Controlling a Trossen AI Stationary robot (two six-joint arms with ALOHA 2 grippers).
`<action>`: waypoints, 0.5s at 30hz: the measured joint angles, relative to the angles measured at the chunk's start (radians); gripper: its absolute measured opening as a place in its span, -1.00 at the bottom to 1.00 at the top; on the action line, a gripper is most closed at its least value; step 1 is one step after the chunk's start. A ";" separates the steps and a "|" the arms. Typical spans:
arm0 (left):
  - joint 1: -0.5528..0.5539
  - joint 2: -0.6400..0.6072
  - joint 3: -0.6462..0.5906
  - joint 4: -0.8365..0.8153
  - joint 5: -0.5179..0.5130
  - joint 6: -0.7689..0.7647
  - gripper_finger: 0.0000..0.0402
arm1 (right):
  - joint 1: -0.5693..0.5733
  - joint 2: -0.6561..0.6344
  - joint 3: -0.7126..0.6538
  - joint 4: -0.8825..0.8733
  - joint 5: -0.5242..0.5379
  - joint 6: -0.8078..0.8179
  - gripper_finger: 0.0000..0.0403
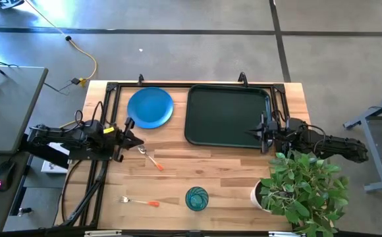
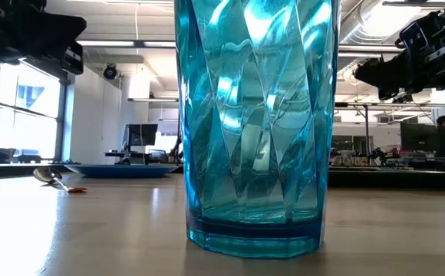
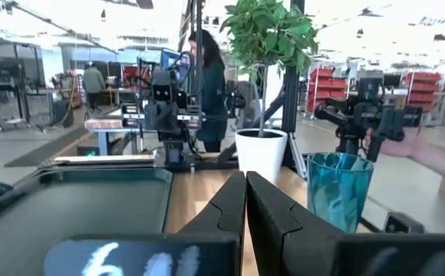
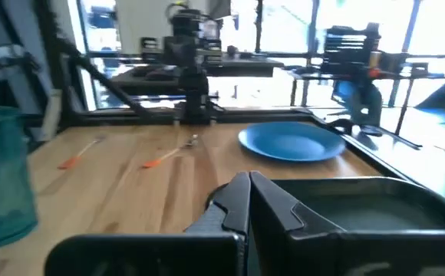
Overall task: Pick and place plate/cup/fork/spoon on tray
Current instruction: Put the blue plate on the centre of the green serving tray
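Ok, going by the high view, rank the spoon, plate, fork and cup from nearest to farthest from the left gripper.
From the left gripper:
1. Spoon, just beside it, toward the table's near edge.
2. Plate, toward the far edge, left of the tray.
3. Fork, by the near edge.
4. Cup, near edge, further right.

- Legible text: none in any view.
- Left wrist view: pale marks on dark panel (image 3: 134, 259) at cam's near edge, resembling digits, too blurred to read.
- Plate (image 1: 150, 107), cup (image 1: 196, 197), tray (image 1: 227, 116): plain, no label or brand seen.
- Fork (image 1: 138, 201), spoon (image 1: 150, 157): no markings discernible.
- Plant pot (image 3: 260, 156): plain white, no print.
- Background shelving, monitors: any signage too small to tell.
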 joint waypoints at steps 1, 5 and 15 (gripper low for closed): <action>0.000 0.000 0.000 0.000 0.000 -0.011 -0.98 | 0.000 0.000 0.000 0.000 0.000 0.000 -1.00; 0.000 0.000 0.000 -0.007 0.000 -0.017 -0.98 | 0.000 0.001 0.001 0.044 0.035 0.063 -1.00; 0.000 0.005 0.000 -0.148 -0.306 0.065 -0.98 | 0.000 0.007 0.004 0.173 0.531 0.656 -1.00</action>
